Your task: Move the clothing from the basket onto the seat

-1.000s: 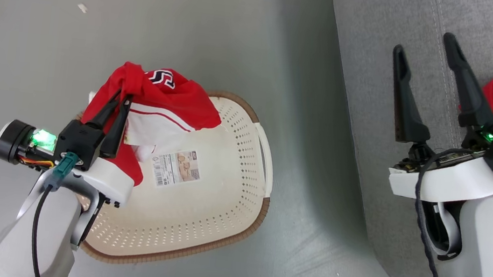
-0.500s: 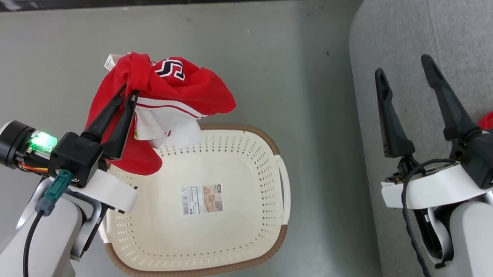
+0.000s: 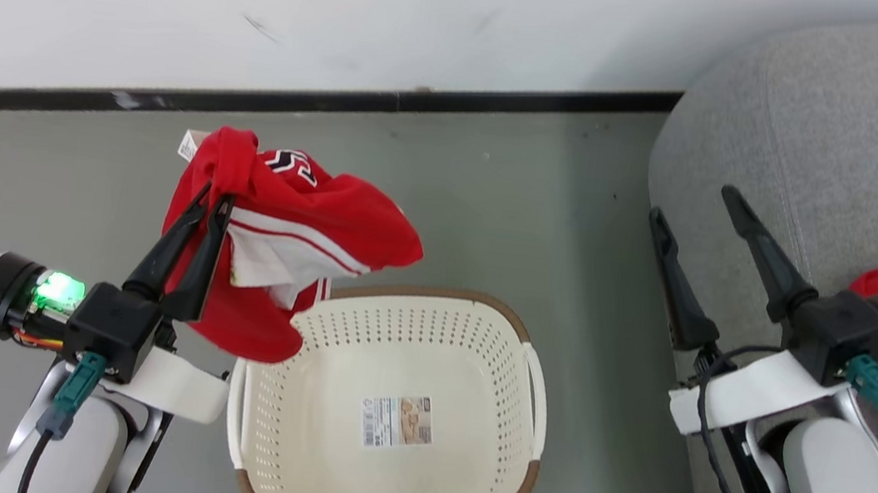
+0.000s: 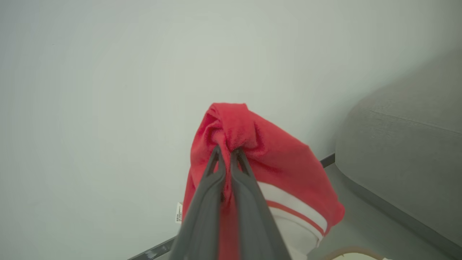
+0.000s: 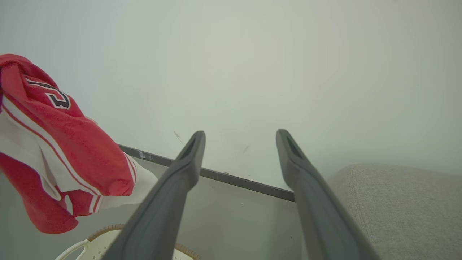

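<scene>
Presently the left gripper point(image 3: 212, 198) is clamping a bunched fold of the clothing point(image 3: 298, 237), which is hanging above an edge of the basket point(image 3: 433, 292), well apart from the seat point(image 3: 820, 143); the right gripper point(image 3: 691, 202) is standing spread, holding nothing. Crossing over, the trailing hem is probably risking snagging the rim.

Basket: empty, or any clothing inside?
Empty: the basket holds just a sticker on its floor; the red garment hangs bunched in the left gripper.
</scene>
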